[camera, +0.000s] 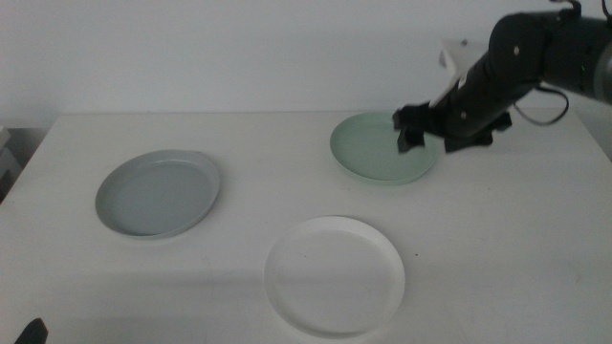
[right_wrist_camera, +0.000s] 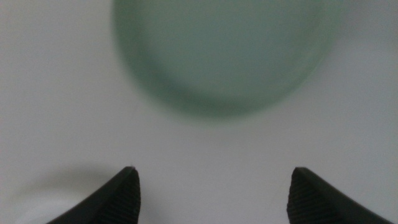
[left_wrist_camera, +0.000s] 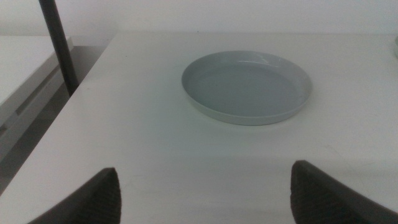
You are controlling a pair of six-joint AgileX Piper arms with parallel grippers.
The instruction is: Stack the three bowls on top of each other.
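Three shallow bowls lie apart on the white table. The grey-blue bowl point(camera: 158, 194) is at the left, the mint green bowl point(camera: 381, 149) at the back right, and the white bowl point(camera: 335, 275) at the front middle. My right gripper point(camera: 412, 132) hovers over the green bowl's right side, open with nothing between its jaws. In the right wrist view the green bowl point(right_wrist_camera: 224, 56) shows blurred beyond the open right gripper point(right_wrist_camera: 211, 193). My left gripper point(left_wrist_camera: 205, 193) waits open at the table's front left corner point(camera: 29, 332), facing the grey-blue bowl point(left_wrist_camera: 247, 87).
A dark upright pole point(left_wrist_camera: 59, 50) stands off the table's left edge point(left_wrist_camera: 74, 118). A small white part is mounted on the right arm's wrist. Bare tabletop point(camera: 258, 143) lies between the bowls.
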